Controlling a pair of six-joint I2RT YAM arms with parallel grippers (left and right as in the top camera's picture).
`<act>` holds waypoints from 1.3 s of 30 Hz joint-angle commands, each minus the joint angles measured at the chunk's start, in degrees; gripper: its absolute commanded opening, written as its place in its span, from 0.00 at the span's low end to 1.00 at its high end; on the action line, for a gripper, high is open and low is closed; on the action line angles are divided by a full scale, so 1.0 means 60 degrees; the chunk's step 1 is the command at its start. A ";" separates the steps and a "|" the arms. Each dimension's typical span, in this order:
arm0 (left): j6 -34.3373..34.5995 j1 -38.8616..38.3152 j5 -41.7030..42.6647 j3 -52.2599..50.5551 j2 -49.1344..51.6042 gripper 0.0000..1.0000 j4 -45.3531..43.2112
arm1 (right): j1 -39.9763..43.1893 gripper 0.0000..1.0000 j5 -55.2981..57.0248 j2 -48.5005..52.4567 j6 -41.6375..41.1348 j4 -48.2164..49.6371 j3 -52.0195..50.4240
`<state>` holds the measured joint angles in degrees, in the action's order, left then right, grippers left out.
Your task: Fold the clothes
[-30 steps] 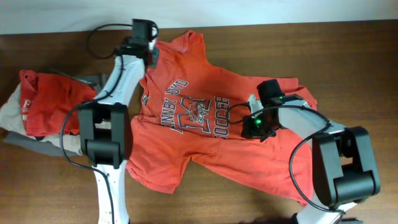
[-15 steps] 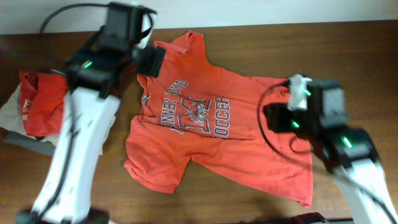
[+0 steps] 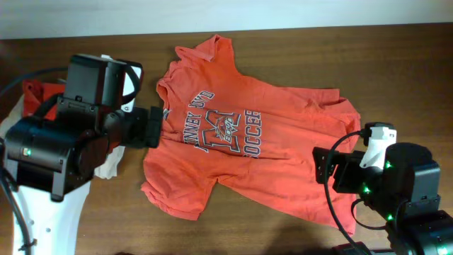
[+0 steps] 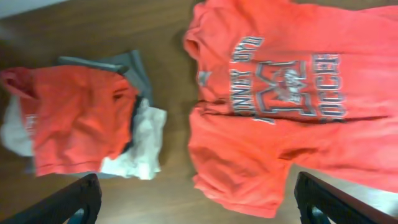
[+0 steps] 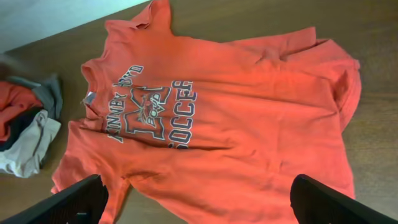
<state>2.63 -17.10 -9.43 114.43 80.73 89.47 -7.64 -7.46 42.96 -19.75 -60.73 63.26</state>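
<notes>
The orange-red T-shirt lies spread face up on the brown table, print showing, collar toward the far left. Neither gripper touches it. My left gripper is open and held high near the shirt's left edge, its two dark fingers wide apart at the frame's bottom corners. My right gripper is also open and raised above the shirt's lower half, with nothing between its fingers. In the overhead view both arms, left and right, loom large near the camera.
A pile of smaller clothes lies left of the shirt: a red garment on top, grey and whitish ones beneath. The left arm hides most of it in the overhead view. A pale wall borders the table's far edge.
Both grippers have opened and let go of the shirt. Both arms have risen from it toward the camera and drawn back, the left one mostly toward the near side, the right one rightward.
</notes>
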 commanded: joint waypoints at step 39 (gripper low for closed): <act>0.3104 0.0066 0.2437 -1.2604 -0.1089 0.99 -0.7235 | 0.3446 0.99 -0.0783 0.3985 -0.1439 -0.0197 -0.3901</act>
<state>19.42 -16.99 2.90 41.80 74.87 48.53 10.79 -8.14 67.00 -28.49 -63.31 43.83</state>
